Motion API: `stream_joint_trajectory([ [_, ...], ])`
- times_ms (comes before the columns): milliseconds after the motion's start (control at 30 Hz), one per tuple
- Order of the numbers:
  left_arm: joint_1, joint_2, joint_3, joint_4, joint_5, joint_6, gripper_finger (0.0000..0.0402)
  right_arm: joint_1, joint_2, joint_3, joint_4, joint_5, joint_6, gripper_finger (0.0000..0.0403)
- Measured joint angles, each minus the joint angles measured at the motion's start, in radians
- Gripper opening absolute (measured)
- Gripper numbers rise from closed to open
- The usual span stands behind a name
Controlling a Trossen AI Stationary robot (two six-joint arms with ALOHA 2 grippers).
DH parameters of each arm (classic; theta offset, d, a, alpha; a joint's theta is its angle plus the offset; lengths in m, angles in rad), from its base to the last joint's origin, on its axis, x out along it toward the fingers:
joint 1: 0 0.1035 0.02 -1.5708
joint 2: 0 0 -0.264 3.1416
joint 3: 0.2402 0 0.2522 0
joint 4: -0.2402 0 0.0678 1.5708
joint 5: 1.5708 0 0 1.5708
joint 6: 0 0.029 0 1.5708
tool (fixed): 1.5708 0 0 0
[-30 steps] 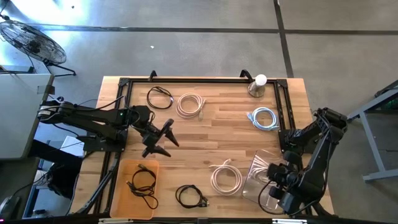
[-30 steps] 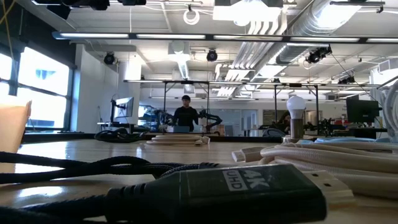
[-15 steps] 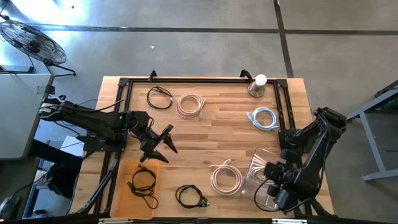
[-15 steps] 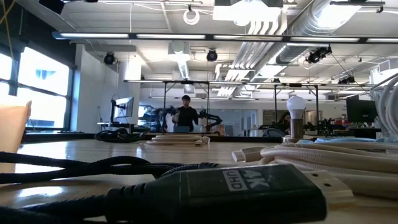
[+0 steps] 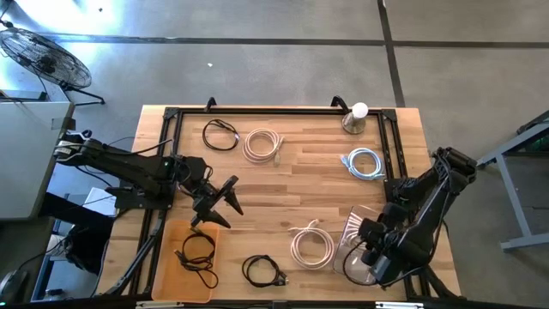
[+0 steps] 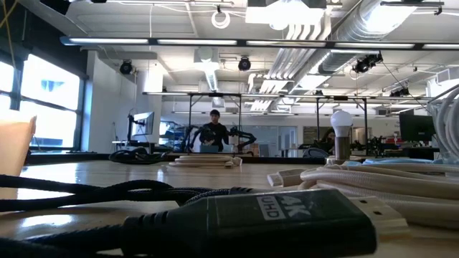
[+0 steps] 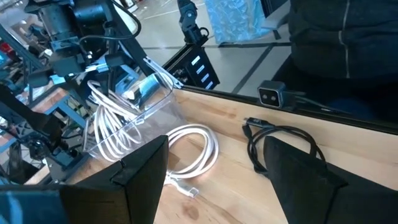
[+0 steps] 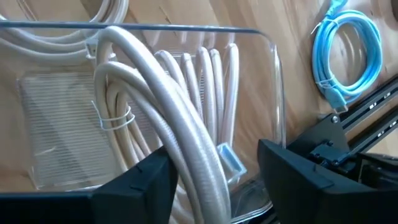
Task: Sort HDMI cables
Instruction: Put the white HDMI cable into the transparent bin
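Coiled HDMI cables lie flat on the wooden table: a black coil and a white coil at the far left, a pale blue coil at the right, a white coil and a black coil near the front. Another black coil lies in the orange bin. My right gripper points down over the clear bin, open, with a white coil rising between its fingers. My left gripper hovers open above the table at the left. My right gripper stands open around a loop of the white coil that rests in the clear bin. The loop runs close along one finger; I cannot tell whether it touches it.
A light bulb on a stand is at the far right. A black frame runs along the far and side edges. Bare wood lies in the table's middle. In the low view a black HDMI plug fills the foreground.
My right gripper has gone toward the table's left, farther over the clear bin, and a white loop now shows in the bin beneath it. My left gripper has swung a little toward the near edge, still open.
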Motion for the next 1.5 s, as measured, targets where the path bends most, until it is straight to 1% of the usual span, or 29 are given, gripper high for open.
stream_joint_trajectory([
  [167, 0.000, 0.000, 0.000, -0.004, -0.001, -0.022, 0.0257, -0.054, -0.004, 0.002, -0.001, 0.028, -0.058, 0.0206],
  [300, -0.009, 0.000, 0.000, -0.006, -0.006, -0.028, 0.0257, -0.076, -0.007, 0.025, -0.001, -0.017, -0.094, 0.0200],
  [467, -0.048, 0.000, 0.000, -0.008, -0.043, -0.024, 0.0257, -0.073, -0.007, 0.090, -0.002, -0.097, -0.089, 0.0201],
  [600, -0.066, 0.000, 0.000, -0.011, -0.070, -0.004, 0.0257, -0.072, -0.007, 0.167, -0.001, -0.091, -0.092, 0.0199],
  [667, -0.065, 0.000, 0.000, -0.013, -0.073, 0.000, 0.0257, -0.072, -0.007, 0.208, -0.001, -0.059, -0.107, 0.0200],
  [800, -0.065, 0.000, 0.000, -0.014, -0.076, 0.000, 0.0257, -0.073, -0.007, 0.278, -0.001, 0.055, -0.158, 0.0201],
  [967, -0.065, 0.000, 0.000, -0.014, -0.072, -0.018, 0.0257, -0.075, -0.008, 0.311, 0.030, 0.180, -0.258, 0.0200],
  [1100, -0.065, 0.000, 0.000, -0.014, -0.072, -0.019, 0.0257, -0.074, -0.008, 0.311, 0.090, 0.341, -0.396, 0.0201],
  [1200, -0.065, 0.000, 0.000, -0.014, -0.072, -0.019, 0.0257, -0.074, -0.008, 0.311, 0.177, 0.463, -0.537, 0.0201],
  [1300, -0.065, 0.000, 0.000, -0.014, -0.072, -0.024, 0.0257, -0.082, -0.007, 0.311, 0.272, 0.554, -0.662, 0.0201],
  [1367, -0.065, 0.000, 0.000, -0.014, -0.072, -0.027, 0.0257, -0.093, -0.007, 0.311, 0.323, 0.561, -0.720, 0.0201],
  [1500, -0.065, 0.000, 0.000, -0.014, -0.072, -0.027, 0.0257, -0.137, -0.007, 0.311, 0.374, 0.499, -0.818, 0.0201],
])
